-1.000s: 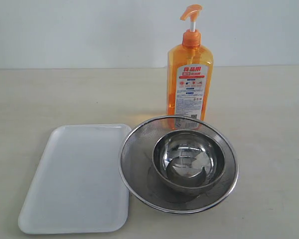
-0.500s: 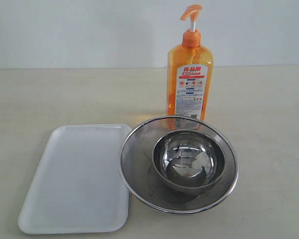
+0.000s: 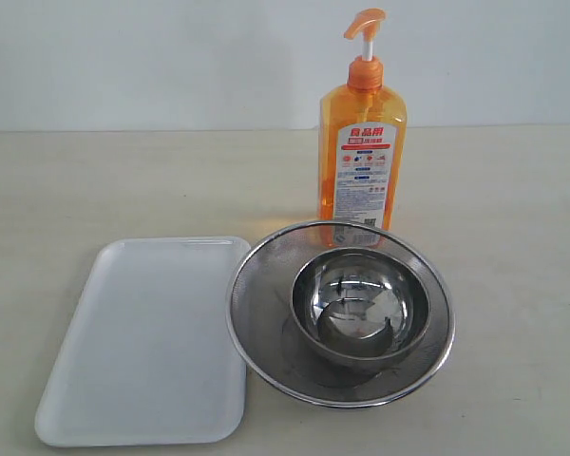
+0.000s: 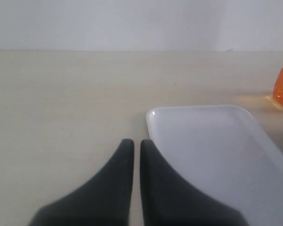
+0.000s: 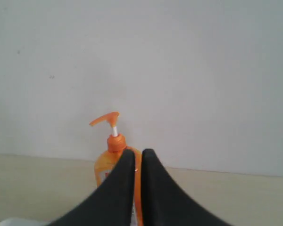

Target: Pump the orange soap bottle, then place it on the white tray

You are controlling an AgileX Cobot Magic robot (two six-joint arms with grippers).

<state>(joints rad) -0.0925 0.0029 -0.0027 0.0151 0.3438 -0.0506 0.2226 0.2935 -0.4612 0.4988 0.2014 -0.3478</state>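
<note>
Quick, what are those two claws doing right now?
Left gripper: closed, holding nothing.
Right gripper: closed, holding nothing.

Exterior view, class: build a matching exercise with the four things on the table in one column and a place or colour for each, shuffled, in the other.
Column one:
1 soap bottle
2 tray
3 strainer
4 bowl

Column two:
A sits inside the strainer
B orange, upright at the back
C white, on the left
D steel mesh, right of the tray

Pairs: 1-B, 2-C, 3-D, 4-A
</note>
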